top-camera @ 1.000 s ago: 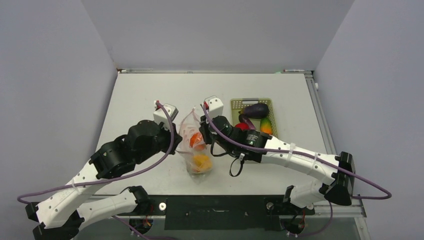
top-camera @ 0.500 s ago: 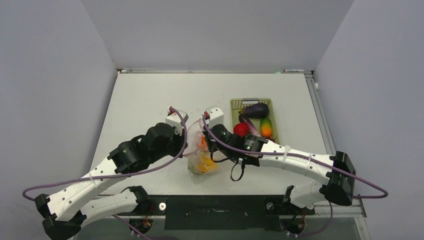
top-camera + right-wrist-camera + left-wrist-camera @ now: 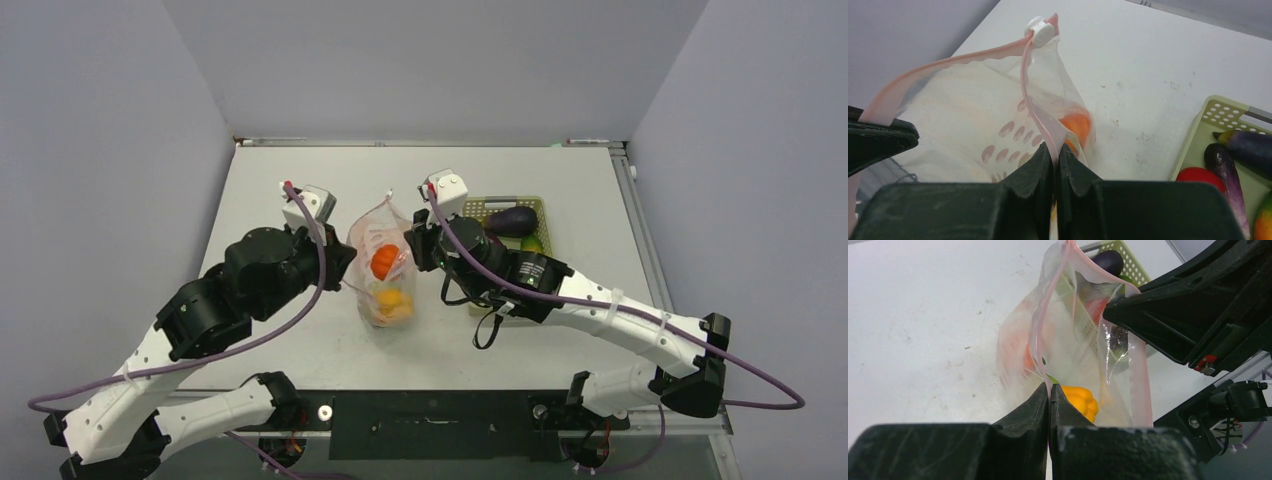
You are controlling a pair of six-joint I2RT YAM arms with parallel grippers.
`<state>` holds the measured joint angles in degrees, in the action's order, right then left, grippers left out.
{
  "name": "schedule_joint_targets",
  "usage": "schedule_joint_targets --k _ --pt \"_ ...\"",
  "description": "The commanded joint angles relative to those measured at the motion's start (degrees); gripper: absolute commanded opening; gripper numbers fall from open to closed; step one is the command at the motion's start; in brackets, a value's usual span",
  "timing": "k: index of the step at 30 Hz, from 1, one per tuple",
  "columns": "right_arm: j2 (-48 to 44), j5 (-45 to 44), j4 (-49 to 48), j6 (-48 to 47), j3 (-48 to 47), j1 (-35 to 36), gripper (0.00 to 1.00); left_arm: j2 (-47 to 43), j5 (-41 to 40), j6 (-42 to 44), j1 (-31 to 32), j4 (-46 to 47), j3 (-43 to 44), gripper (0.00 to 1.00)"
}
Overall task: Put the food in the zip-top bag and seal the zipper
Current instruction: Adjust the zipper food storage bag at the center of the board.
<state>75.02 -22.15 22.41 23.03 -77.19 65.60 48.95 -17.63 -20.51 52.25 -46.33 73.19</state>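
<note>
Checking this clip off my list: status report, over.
Left end effector and right end effector shut on zip-top bag mouth, opposite sides. Zipper unsealed, mouth open. Eggplant in basket. Nothing in the way.

We see a white counter (image 3: 280, 190), marked with small dark specks, with a metal rail (image 3: 420, 143) along its far edge. Near its middle a clear bag (image 3: 385, 275) stands upright, a pink strip (image 3: 948, 61) along its mouth. To the bag's right, toward the far side, a pale yellow-green basket (image 3: 478, 209) sits flat on the counter, apart from the bag.
</note>
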Motion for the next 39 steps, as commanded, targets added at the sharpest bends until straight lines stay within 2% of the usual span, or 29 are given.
schedule_joint_targets --k 1,8,12,20,29,39 --pt "0.2 -2.6 -2.2 -2.2 -2.5 -0.4 0.05 -1.2 -3.8 2.8 -0.6 -1.2 3.9 0.0" --pt "2.8 -1.9 -4.6 -1.1 0.1 -1.9 0.05 -0.4 -4.6 2.1 -1.3 0.9 -1.7 0.01" --pt "5.2 1.9 -7.1 1.4 4.0 -4.4 0.05 1.3 -4.5 1.0 -2.4 3.5 -7.4 0.01" --pt "8.7 4.8 -8.9 3.7 9.1 -6.7 0.05 5.5 -1.4 -0.7 -4.8 7.7 -14.0 0.0" --pt "5.7 4.4 -7.7 2.2 6.6 -6.9 0.05 4.7 -1.8 1.5 -5.5 5.2 -7.4 0.0" --pt "2.3 4.3 -7.6 1.6 3.3 -6.2 0.05 3.5 -5.8 6.3 -5.7 2.6 0.7 0.0"
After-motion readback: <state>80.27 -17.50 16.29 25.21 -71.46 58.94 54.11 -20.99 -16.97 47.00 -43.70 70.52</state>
